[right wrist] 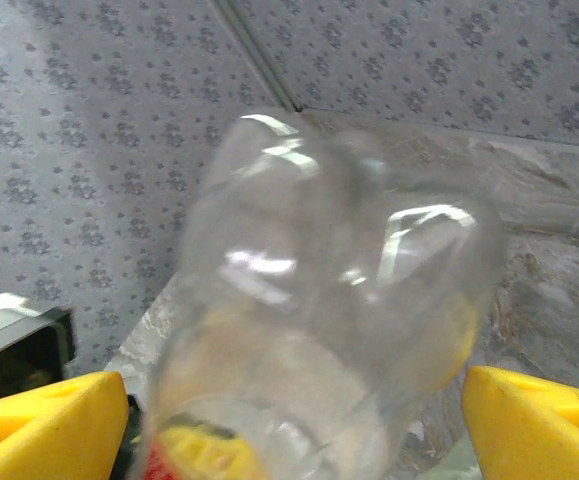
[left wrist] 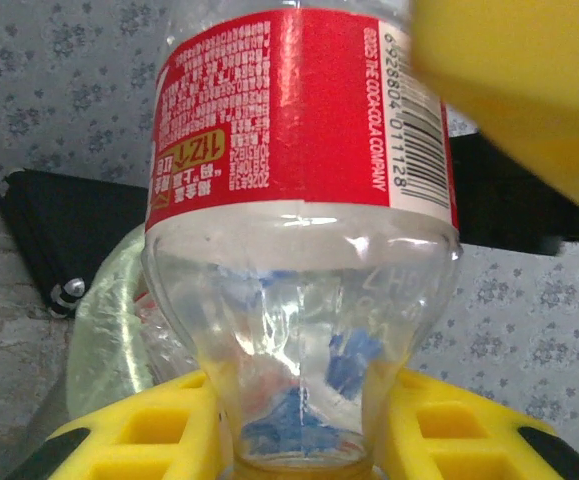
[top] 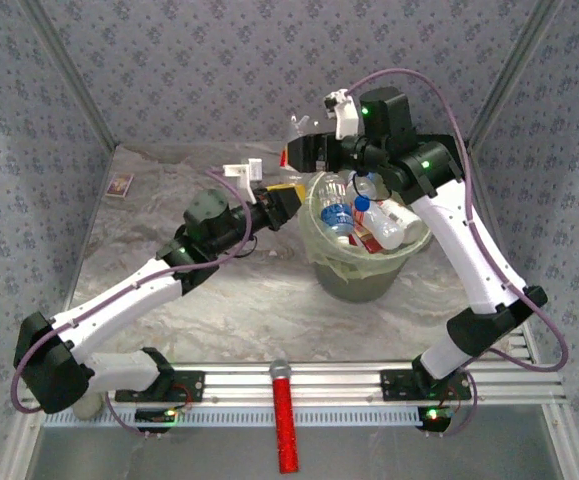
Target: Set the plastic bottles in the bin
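Left gripper [left wrist: 304, 450]: we are seeing it clamped together on the neck of the red-labelled bottle [left wrist: 299, 120], which is pointing away from the wrist camera.
Red-labelled bottle: it is clear and looks empty. In the top view the gripper holding it is hanging just beside the left rim of the bin [top: 364, 275].
Right gripper [right wrist: 294, 420]: its yellow fingers are standing wide apart, one on each side of the clear bottle [right wrist: 319, 300].
Clear bottle: it is showing as a blur in the right wrist view. It seems to be touching neither finger, but we cannot be sure.
Right arm: in the top view its wrist is reaching over the far rim of the bin, with the gripper end pointing left.
Bin: it is standing upright on the counter [top: 249, 310] between the two arms.
Bottles in the bin [top: 354, 215]: several are lying heaped up to the rim, among them one with a blue label and one with a blue cap.
Black case [left wrist: 59, 230]: in the left wrist view it is lying behind the bin.
Red stick [top: 284, 420]: it is lying across the front rail between the two arm bases, well apart from the bin.
Small card [top: 121, 185]: it is lying at the far left corner of the counter.
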`<state>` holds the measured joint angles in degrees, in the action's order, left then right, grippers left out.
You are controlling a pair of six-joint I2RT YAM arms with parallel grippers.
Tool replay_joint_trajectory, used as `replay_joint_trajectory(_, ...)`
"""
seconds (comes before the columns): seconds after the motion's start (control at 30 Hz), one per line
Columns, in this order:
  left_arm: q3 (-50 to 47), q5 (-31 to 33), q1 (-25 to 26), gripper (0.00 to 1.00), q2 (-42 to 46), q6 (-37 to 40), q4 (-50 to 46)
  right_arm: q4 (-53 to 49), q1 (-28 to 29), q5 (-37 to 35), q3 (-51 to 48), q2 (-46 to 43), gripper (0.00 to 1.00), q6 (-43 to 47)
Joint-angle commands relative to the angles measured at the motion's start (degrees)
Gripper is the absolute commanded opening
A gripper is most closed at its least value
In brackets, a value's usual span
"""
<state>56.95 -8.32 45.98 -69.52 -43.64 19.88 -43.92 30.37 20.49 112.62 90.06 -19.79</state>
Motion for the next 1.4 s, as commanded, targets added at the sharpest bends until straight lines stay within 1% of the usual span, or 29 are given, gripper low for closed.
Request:
replay_joint_trajectory(0.0,2.4,-0.1,0.8,0.23,0.8,0.7,2.2,1.7,-1.0,2.8,-1.6,0.4,0.87,-2.3)
replay_joint_trajectory(0.07,3.1,-0.2,1.2,0.23,-0.1,0.8,2.0,3.1,-1.3,5.6,-2.1,0.5,0.81,-3.2)
replay_joint_trajectory(0.17,3.6,-0.1,1.2,0.25,-1.0,0.8,1.9,3.5,-1.9,6.4,-2.1,0.3,0.71,-3.5)
replay_joint_trajectory(0.3,4.4,-0.6,1.3,0.30,-1.7,1.0,2.0,3.4,-2.9,6.9,-2.2,0.0,0.64,-3.6)
replay_joint_trajectory(0.33,4.5,-0.8,1.3,0.34,-1.8,1.1,1.8,3.4,-3.2,7.2,-2.1,-0.1,0.62,-3.5)
replay_joint_trajectory(0.4,4.6,-0.8,1.4,0.46,-1.6,1.2,1.5,3.2,-3.6,7.5,-1.6,-0.3,0.60,-3.2)
replay_joint_trajectory(0.47,4.8,-0.3,1.3,0.63,-1.0,1.7,0.4,2.0,-4.2,7.2,0.1,-0.3,0.58,-2.1)
replay_joint_trajectory(0.53,5.0,1.4,1.3,0.72,0.0,2.3,-1.9,-0.2,-4.8,6.6,2.5,-0.6,0.57,-0.5)
replay_joint_trajectory(0.6,6.4,5.7,1.4,0.76,1.0,3.8,-7.9,-3.0,-5.7,5.1,4.6,-1.3,0.57,1.5)
replay_joint_trajectory(0.7,8.1,11.3,1.0,0.77,1.6,5.1,-15.1,-7.4,-8.3,5.0,6.5,-3.0,0.56,2.3)
replay_joint_trajectory(0.8,11.7,12.6,-0.4,0.78,-0.3,4.9,-22.2,-14.4,-11.4,4.3,8.3,-5.0,0.55,4.9)
replay_joint_trajectory(0.9,14.6,10.2,-1.3,0.78,-3.3,5.1,-25.7,-22.1,-14.2,0.8,10.0,-6.6,0.54,8.7)
replay_joint_trajectory(0.97,15.9,8.8,-1.7,0.78,-4.7,5.1,-27.0,-28.6,-15.9,-2.8,12.3,-6.9,0.50,11.6)
replay_joint_trajectory(1.07,17.0,7.4,-2.3,0.77,-6.3,5.3,-29.2,-36.7,-18.1,-6.6,14.7,-6.9,0.48,14.2)
replay_joint_trajectory(1.2,17.1,3.3,-3.3,0.73,-8.1,3.8,-29.4,-42.8,-20.4,-9.0,15.2,-6.4,0.47,16.4)
replay_joint_trajectory(1.37,18.9,1.2,-3.4,0.69,-10.7,3.7,-30.4,-49.0,-21.4,-16.9,16.7,-3.1,0.47,19.3)
